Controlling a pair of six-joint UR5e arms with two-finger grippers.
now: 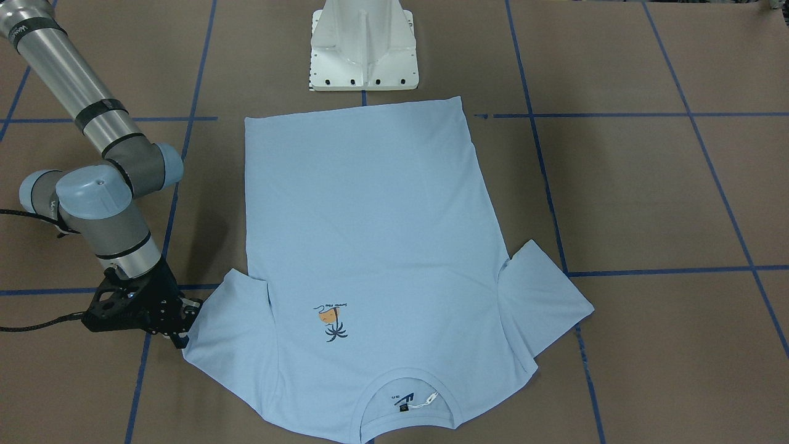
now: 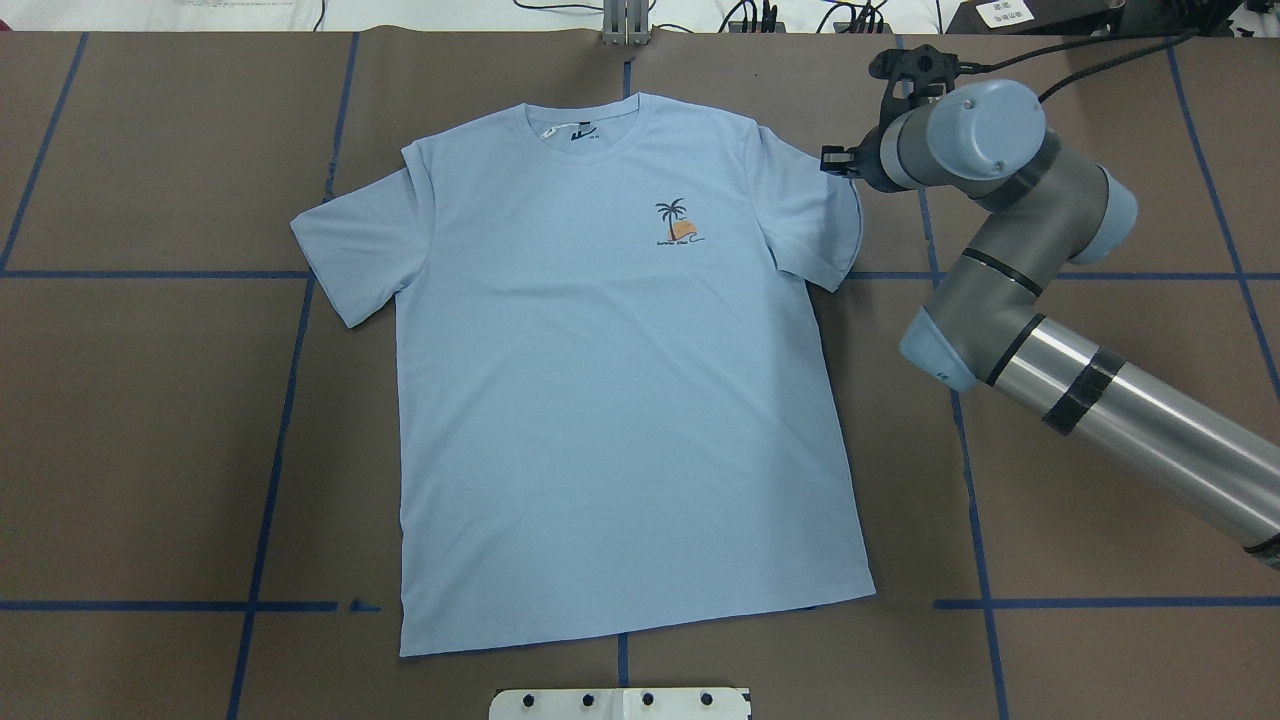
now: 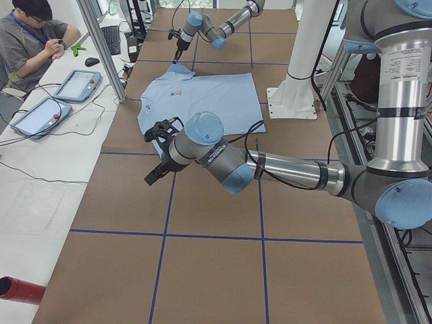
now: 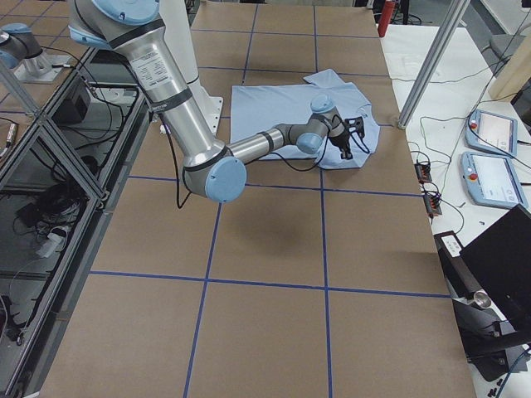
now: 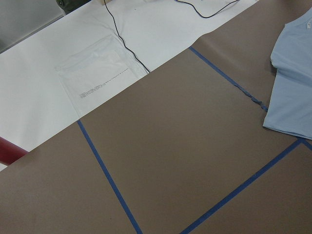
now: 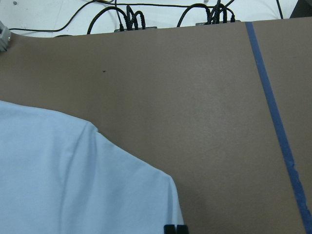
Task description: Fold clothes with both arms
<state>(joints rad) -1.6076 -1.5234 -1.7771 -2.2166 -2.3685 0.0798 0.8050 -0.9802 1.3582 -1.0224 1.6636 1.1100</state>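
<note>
Silver-grey arms (image 2: 1130, 415), light blue joint caps (image 2: 985, 115), apparently black cables (image 2: 1100, 55).

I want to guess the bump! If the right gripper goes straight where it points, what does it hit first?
The right gripper would probably meet the T-shirt first, at its sleeve edge; its height is unclear.

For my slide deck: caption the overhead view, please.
Light blue T-shirt lies flat and unfolded; the right tool is at its sleeve edge.
</note>
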